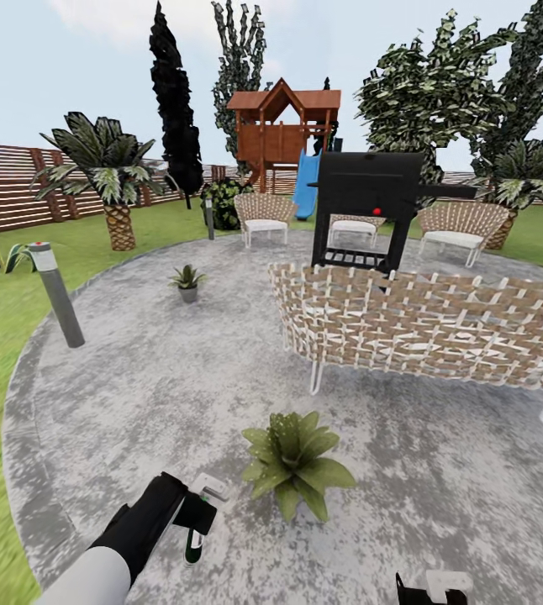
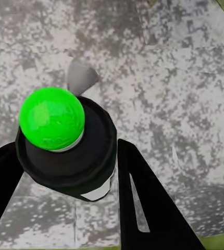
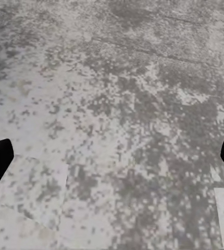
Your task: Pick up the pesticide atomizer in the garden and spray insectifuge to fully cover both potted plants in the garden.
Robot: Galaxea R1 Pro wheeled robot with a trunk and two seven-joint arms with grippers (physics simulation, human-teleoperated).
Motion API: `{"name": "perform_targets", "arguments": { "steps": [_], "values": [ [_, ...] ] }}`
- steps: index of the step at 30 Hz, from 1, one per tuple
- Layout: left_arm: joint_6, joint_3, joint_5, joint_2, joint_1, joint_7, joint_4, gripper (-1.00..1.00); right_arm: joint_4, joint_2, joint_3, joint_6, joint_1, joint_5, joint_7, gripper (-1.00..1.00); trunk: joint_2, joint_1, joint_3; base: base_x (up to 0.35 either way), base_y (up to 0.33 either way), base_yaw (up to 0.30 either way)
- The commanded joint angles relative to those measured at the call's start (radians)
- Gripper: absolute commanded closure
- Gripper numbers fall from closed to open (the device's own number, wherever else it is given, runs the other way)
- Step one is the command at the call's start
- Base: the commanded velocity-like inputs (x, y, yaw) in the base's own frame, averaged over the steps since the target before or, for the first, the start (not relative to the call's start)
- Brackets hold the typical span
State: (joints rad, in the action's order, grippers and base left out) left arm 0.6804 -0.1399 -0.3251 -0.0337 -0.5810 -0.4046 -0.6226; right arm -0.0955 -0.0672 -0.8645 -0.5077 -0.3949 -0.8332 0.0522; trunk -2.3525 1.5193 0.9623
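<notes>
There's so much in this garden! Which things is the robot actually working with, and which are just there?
In use: spray bottle in the left gripper; near potted plant; far potted plant.

Just there: wicker sofa, black grill, chairs, lamp post, playhouse.

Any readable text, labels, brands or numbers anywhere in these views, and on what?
None readable. The pesticide atomizer held in the left tool shows a plain green spot, no label. The black grill carries only a red dot. The playhouse and grey post bear no lettering.
</notes>
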Motion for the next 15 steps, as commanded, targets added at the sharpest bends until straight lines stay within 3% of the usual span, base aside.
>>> {"name": "perform_targets", "arguments": {
  "steps": [1, 6, 10, 15],
  "values": [
    [0.003, 0.0, -0.011, 0.0, 0.0, -0.008, -0.002, 1.0, 0.002, 0.0, -0.005, -0.003, -0.001, -0.01, 0.005, -1.0, 0.0, 0.0, 0.001, 0.179, -0.222, 0.001],
    [0.004, 0.0, -0.011, 0.001, 0.0, -0.008, -0.002, 1.0, 0.002, 0.0, -0.005, -0.003, -0.001, -0.01, 0.006, -1.0, 0.0, 0.0, 0.001, -0.057, -0.22, 0.0],
    [0.004, 0.0, -0.011, 0.001, 0.0, -0.008, -0.002, 1.0, 0.002, 0.0, -0.005, -0.003, -0.001, -0.01, 0.006, -1.0, 0.0, 0.0, 0.001, -0.069, -0.079, 0.007],
    [0.004, 0.0, -0.011, 0.001, 0.0, -0.008, -0.002, 1.0, 0.002, 0.0, -0.005, -0.003, -0.001, -0.01, 0.006, -1.0, 0.0, 0.0, 0.001, -0.004, -0.005, 0.219]
  ]
}}
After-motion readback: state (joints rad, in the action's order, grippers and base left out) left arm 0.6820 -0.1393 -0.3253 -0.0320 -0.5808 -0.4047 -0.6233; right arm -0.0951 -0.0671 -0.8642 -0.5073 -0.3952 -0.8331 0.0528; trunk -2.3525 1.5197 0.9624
